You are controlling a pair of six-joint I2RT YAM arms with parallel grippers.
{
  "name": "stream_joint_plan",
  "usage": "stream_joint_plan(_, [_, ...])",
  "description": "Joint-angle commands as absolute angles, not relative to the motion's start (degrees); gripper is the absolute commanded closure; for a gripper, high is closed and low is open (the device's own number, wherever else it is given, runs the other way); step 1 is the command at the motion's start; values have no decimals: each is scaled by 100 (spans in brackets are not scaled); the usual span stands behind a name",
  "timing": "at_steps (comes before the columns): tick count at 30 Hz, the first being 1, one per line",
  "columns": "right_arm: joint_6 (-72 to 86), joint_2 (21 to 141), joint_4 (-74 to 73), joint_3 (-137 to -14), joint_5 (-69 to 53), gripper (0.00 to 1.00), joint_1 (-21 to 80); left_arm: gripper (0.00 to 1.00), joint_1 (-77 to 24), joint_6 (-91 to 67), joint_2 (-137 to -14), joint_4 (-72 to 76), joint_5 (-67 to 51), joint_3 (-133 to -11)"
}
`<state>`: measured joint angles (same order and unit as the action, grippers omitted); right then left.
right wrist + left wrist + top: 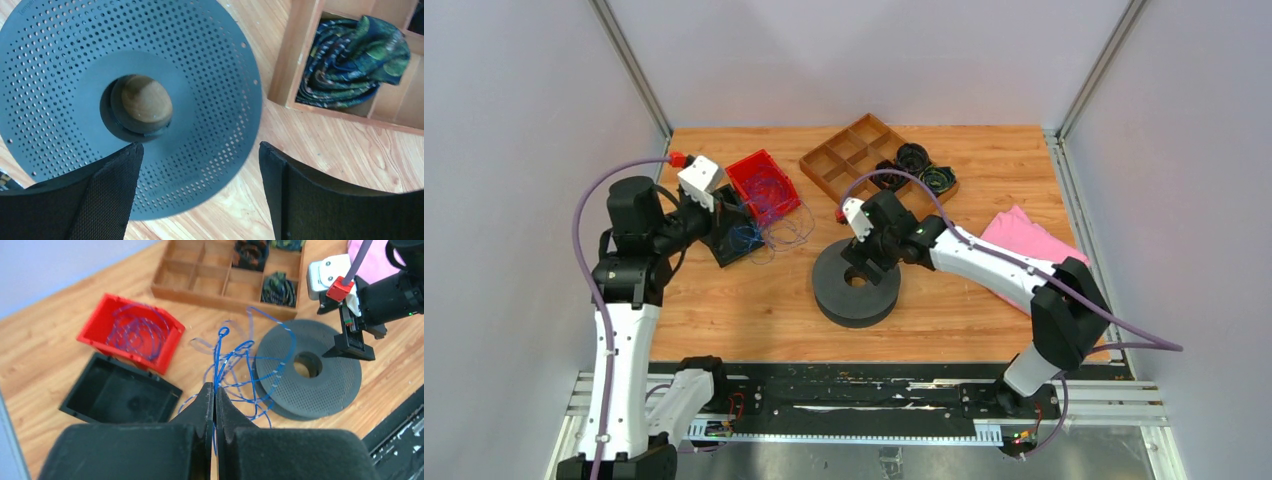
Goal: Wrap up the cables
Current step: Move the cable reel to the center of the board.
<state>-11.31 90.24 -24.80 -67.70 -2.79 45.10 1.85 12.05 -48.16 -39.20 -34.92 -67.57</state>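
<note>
A pale wooden table sits inside plain white walls. At its middle lies a perforated grey spool, with a wooden tray at the far side and a red bin at the far left. A thin blue cable trails in loose, tangled loops rightward from the left gripper, which is clamped on one strand. Dark coiled cables, tinted green, fill the tray's right compartments. The right gripper hangs over the spool's rim, fingers wide apart.

Wooden table, pale walls, aluminium corner posts
</note>
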Motion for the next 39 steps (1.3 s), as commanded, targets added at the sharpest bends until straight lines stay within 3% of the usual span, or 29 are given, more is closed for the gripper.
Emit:
stream_joint_plan(1, [-962,9341,-2119,-6892,520,16,4857,100,220,1470,-4753,-4033,-3405,-6365])
stream_joint_plan(11, [-1278,9675,-2004,-6606,1376,16,4868,100,204,2178,-4747,-4028,-3147,-5597])
stream_joint_plan(17, [-1666,8963,-2113,-5961,1456,18,4536,100,-303,2398,-5009,-4014,-3173,-5283])
stream_joint_plan(23, [-2260,8001,-2211,-5402,574,17,4179,100,-664,2147,-5297,-3516,-3817,-5110])
stream_joint_plan(28, [-2444,7592,-2507,-5973,-603,16,4153,100,-718,1691,-5409,-2809,-4524,-5000])
stream_joint_plan(34, [-2211,7879,-2343,-6780,-2733,21,4147,100,-803,740,-5350,-1630,-5205,-4658])
stream_joint_plan(39, [-1861,8429,-1897,-7212,-3676,31,4148,100,-860,429,-5173,-1083,-5368,-4384])
